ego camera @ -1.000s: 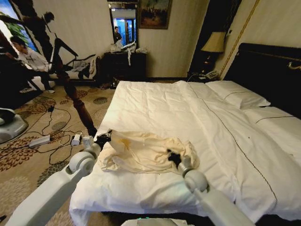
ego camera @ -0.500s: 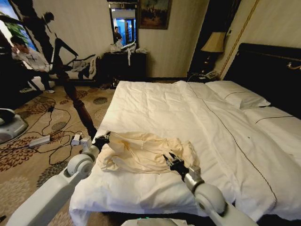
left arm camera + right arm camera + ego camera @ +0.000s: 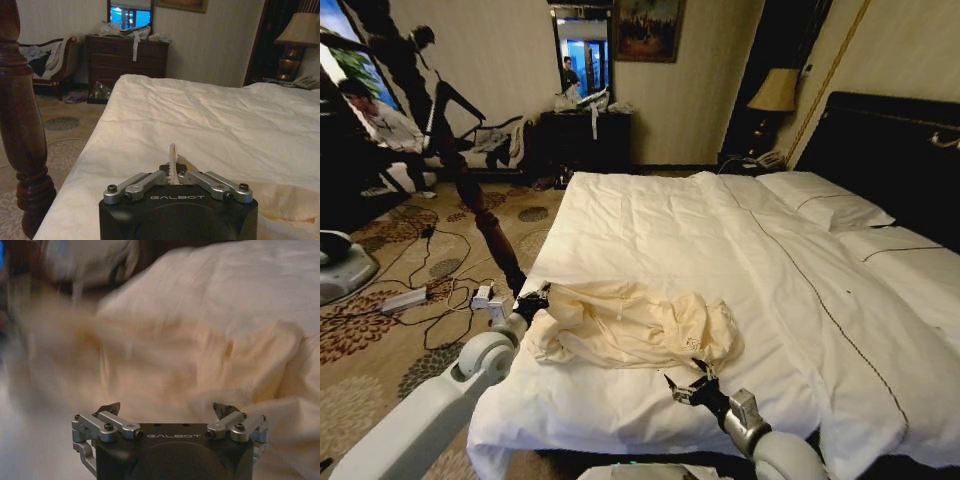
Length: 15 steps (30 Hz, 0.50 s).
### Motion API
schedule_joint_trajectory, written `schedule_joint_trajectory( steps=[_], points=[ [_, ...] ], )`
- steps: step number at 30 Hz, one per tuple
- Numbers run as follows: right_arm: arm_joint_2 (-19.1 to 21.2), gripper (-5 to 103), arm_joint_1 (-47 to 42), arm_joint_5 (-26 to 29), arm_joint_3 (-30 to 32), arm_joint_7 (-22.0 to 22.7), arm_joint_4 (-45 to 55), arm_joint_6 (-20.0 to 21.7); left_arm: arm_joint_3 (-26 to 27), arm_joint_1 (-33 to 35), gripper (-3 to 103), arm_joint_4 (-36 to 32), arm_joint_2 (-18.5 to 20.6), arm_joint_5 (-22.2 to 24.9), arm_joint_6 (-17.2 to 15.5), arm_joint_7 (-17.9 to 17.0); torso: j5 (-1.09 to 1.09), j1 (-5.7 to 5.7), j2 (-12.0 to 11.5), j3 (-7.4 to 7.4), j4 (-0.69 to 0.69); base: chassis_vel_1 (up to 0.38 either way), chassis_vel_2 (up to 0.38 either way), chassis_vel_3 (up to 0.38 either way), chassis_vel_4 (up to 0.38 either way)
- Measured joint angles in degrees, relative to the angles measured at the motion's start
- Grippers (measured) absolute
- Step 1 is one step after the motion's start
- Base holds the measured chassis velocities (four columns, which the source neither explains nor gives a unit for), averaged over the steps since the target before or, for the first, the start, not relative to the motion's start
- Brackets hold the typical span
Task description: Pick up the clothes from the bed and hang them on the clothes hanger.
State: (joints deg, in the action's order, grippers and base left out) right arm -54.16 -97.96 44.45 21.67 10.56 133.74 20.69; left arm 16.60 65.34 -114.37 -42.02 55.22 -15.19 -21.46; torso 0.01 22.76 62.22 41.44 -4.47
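Note:
The clothes (image 3: 630,325), a cream shirt, lie crumpled on the white duvet of the bed (image 3: 720,240) near its front left corner. My left gripper (image 3: 535,298) is at the shirt's left edge. In the left wrist view its fingers (image 3: 172,170) are shut with a small fold of cream cloth (image 3: 184,161) pinched between them. My right gripper (image 3: 688,385) stands open on the duvet just in front of the shirt's right end, apart from it. In the right wrist view its gripper (image 3: 167,409) is spread wide, with the blurred shirt (image 3: 190,350) ahead. The clothes hanger is at the bedpost, at the upper left of the head view.
A dark wooden bedpost (image 3: 485,225) rises just left of the bed corner, close to my left arm. Cables and a power strip (image 3: 405,298) lie on the patterned carpet. White pillows (image 3: 825,205) sit at the headboard, and a dresser (image 3: 585,135) stands by the far wall.
My right gripper has let go of the shirt's right end, opened and drawn back toward the bed's front edge. The shirt has settled. My left gripper has barely moved.

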Motion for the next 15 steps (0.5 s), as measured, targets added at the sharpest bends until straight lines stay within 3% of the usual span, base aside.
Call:
schedule_joint_trajectory(
  steps=[1,2,4,5,8,15],
  points=[
    [-1.8,100,2.6,9.7,2.0,3.2,2.5,0.9,0.1,0.1,0,0.0,0.0,0.0,0.0,0.0,-0.02,0.00,0.0,0.00,0.01,0.000,0.000,0.000,0.000],
    [-2.3,100,4.3,14.0,3.0,4.6,3.6,1.3,0.1,0.3,0,0.0,0.0,0.0,0.1,0.1,-0.02,0.01,0.0,0.00,0.04,0.000,0.000,0.000,0.000],
    [-2.3,100,5.1,13.4,3.3,4.9,3.6,1.5,0.1,0.4,0,0.0,0.0,-0.1,0.1,0.1,-0.01,0.01,0.0,0.00,0.04,0.000,0.000,0.000,0.000],
    [-1.1,100,6.0,5.3,3.4,4.1,2.7,1.9,0.0,0.6,0,0.0,0.0,-0.2,0.1,0.2,-0.01,0.01,0.0,0.01,0.04,0.000,0.000,0.000,0.000],
    [0.8,100,6.2,-8.5,1.6,1.3,0.2,2.4,-0.3,1.0,0,-0.3,0.2,-0.2,0.2,0.6,0.00,0.02,0.0,0.01,-0.01,0.000,0.000,0.000,0.000],
    [0.8,100,10.0,-13.3,-5.0,-0.8,-4.7,3.6,1.7,4.5,0,0.2,1.0,-1.6,1.5,3.2,0.00,0.01,0.0,0.00,0.01,0.000,0.000,0.000,0.000]
  ],
)
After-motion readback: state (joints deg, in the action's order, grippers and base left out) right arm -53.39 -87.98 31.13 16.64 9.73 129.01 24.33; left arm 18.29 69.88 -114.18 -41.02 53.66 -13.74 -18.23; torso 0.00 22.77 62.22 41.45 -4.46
